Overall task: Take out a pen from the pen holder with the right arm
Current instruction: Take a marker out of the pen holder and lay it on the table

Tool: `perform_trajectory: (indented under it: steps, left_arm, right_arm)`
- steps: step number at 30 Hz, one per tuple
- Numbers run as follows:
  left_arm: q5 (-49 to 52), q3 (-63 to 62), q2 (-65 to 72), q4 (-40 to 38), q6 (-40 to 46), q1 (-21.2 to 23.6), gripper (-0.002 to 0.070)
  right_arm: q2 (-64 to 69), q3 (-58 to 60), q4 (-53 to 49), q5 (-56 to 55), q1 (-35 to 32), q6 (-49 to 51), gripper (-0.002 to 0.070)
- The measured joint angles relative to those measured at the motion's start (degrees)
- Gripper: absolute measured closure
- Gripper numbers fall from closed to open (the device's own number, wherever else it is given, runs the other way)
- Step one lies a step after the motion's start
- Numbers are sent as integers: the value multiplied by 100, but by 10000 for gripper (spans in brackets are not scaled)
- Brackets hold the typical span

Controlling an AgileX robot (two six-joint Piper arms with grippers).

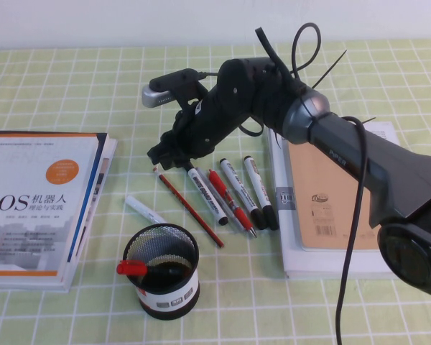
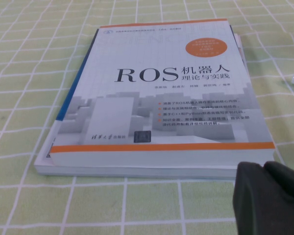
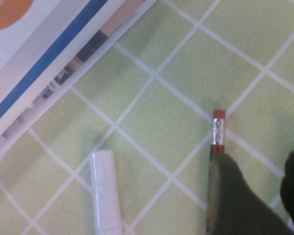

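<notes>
We see the right pincer [image 1: 160, 157] reached across to the middle of the desk [image 1: 273, 302], which is covered with a green checked cloth. It sits low over the eraser end of a red pencil [image 1: 190, 208]. The pencil lies flat on the cloth, slanting from the pincer towards the pen holder [image 1: 192, 269].

In the right wrist view the two dark fingers [image 3: 235, 200] stand apart, with cloth showing between them. The pencil's eraser tip pokes out just past one of them. The pincer is partly open, and we see nothing clamped in it.

The black mesh pen holder stands upright near the front edge, well apart from the pincer. A red-capped pen [image 1: 133, 267] leans inside it, its cap at the rim.

A white marker [image 1: 145, 209] lies between the holder and the pincer. Just beside the pencil, a row of markers [image 1: 237, 190] lies side by side.

A ROS book [image 1: 36, 208] rests on the robot's left. A tan notebook [image 1: 327, 194] lies on a white pad under the right arm.

The left pincer [image 2: 270, 196] appears only in its own wrist view, as a dark shape just off the book's near edge. We cannot tell whether it is open or shut.
</notes>
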Motion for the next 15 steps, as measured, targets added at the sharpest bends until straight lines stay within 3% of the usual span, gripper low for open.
perform_trajectory:
  steps: [3,6,10,15]
  left_arm:
    - [0,0,0,0,0,0,681]
    - [0,0,0,0,0,0,681]
    - [0,0,0,0,0,0,681]
    - [0,0,0,0,0,0,681]
  right_arm:
    - [-13,0,-67,150,0,0,482]
    - [-209,0,-242,517,0,0,531]
    - [-654,0,-595,1221,48,0,649]
    - [-1299,263,-808,1608,137,0,682]
